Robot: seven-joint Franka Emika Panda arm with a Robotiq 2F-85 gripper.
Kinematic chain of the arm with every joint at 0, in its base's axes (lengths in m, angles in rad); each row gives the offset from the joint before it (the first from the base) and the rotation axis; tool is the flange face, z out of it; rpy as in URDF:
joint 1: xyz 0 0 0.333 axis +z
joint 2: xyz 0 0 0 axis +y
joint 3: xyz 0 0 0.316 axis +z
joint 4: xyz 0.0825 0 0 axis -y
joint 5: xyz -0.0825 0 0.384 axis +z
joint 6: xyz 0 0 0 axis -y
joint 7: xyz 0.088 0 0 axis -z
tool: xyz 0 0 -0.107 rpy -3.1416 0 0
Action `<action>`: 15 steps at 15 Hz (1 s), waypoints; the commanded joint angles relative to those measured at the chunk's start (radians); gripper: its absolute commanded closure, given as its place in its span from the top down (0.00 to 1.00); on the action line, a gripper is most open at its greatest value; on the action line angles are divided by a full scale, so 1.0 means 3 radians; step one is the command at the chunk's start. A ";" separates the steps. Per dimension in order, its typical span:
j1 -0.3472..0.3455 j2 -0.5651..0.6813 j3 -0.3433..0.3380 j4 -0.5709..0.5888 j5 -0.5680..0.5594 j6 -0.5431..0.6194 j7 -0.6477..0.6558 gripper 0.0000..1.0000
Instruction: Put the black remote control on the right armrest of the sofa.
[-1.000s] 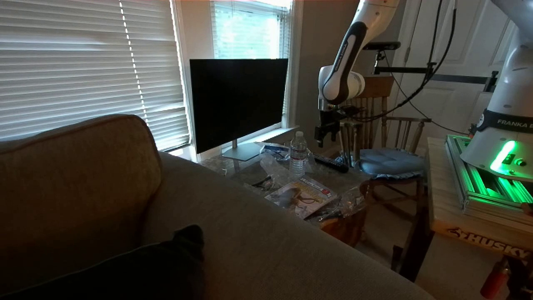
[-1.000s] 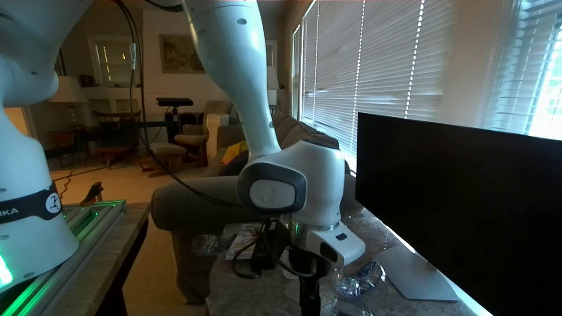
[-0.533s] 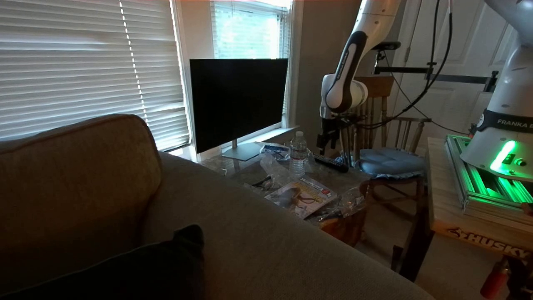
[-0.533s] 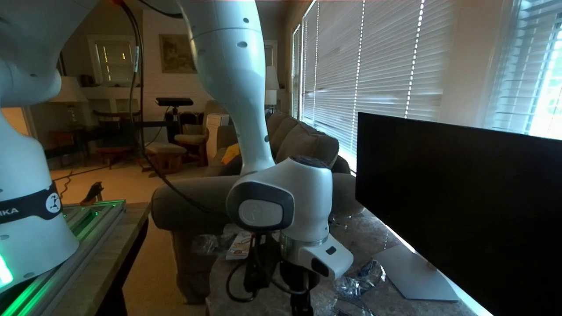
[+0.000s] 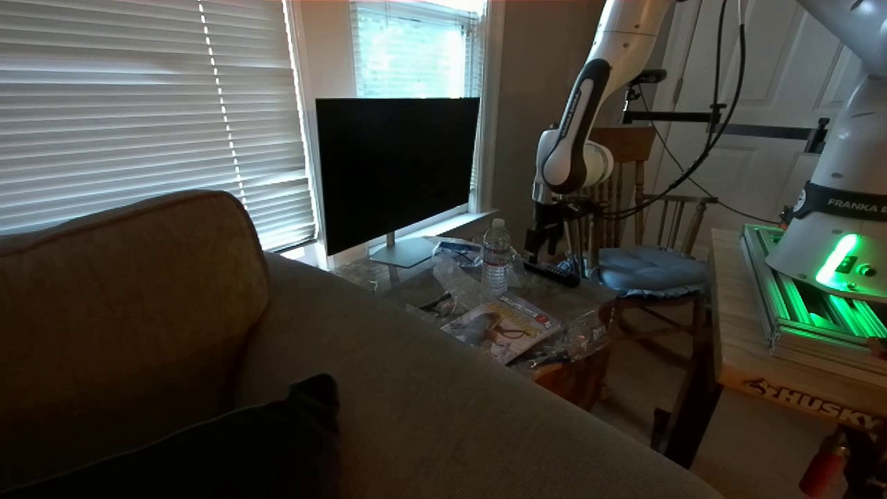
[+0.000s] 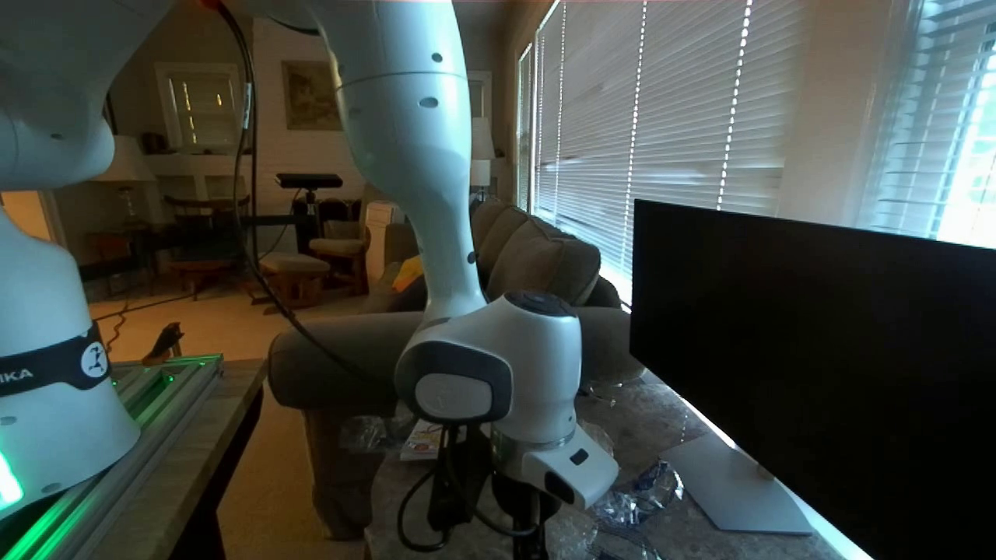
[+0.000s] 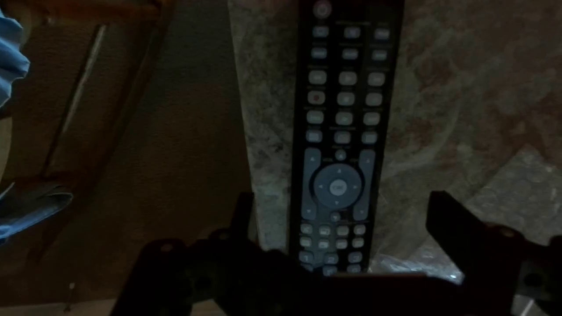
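Pincer (image 7: 341,199) hangs spread, jaws at nine and three o'clock, and between them the wrist view shows the black remote control (image 7: 341,136) lying lengthwise twelve-to-six on the surface (image 7: 465,87).

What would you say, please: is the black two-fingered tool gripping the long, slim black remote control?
No, the wrist view shows the tool open, with visible gaps to the remote control on both sides.

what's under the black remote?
The mottled tabletop, showing along both long sides of the black remote in the wrist view. The patch directly beneath is covered. Clear plastic shows beside the remote, partly hidden by the claw; whether any runs underneath, I can't tell.
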 commanded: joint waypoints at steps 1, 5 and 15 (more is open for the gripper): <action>-0.0077 0.0128 0.0063 0.0079 -0.0001 0.0132 -0.0055 1.00; -0.0076 0.0223 0.0060 0.0135 -0.0001 0.0219 -0.0029 1.00; -0.0113 0.0399 0.0091 0.0281 -0.0002 0.0294 -0.0015 1.00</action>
